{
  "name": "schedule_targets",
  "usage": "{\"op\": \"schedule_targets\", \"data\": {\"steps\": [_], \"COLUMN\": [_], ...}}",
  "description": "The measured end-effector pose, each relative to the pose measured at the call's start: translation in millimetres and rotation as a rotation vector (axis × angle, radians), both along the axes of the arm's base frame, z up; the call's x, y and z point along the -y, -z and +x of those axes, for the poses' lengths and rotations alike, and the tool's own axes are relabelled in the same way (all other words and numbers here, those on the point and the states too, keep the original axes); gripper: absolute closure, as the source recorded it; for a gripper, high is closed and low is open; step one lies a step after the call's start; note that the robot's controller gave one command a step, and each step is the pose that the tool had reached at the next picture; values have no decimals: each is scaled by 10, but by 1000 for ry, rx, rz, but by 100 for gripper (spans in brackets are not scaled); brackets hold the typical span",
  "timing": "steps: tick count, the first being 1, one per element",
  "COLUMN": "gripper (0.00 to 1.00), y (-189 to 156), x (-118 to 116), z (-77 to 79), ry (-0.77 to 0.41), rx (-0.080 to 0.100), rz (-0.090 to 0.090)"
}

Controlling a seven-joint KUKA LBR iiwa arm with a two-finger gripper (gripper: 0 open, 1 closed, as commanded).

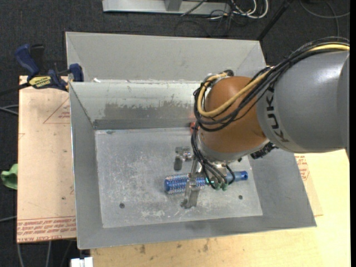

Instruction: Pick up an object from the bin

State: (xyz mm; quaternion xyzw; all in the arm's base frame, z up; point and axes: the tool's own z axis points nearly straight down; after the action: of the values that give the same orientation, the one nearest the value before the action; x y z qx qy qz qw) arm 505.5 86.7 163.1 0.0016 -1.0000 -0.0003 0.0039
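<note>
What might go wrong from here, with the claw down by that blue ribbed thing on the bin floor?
The open claw seems to straddle the blue ribbed thing with one finger close against it, so closing may nudge it aside rather than grip it. The claw sits low over the bin floor and might scrape the metal. A blue end shows past the wrist; if it is the same thing, a lift could tilt it out.

A blue ribbed cylinder (177, 184) lies flat, left to right, on the bin floor (128, 171), front of centre
</note>
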Motion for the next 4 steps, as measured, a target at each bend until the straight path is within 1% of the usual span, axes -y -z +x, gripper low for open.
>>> {"op": "schedule_targets", "data": {"steps": [1,2,3,4], "gripper": [0,100,100,100], "y": [962,924,-982,385], "x": [266,251,130,25], "z": [306,311,178,138], "ry": [-27,-29,-36,-300], "rx": [3,7,17,0], "rz": [-1,1,1,2]}}
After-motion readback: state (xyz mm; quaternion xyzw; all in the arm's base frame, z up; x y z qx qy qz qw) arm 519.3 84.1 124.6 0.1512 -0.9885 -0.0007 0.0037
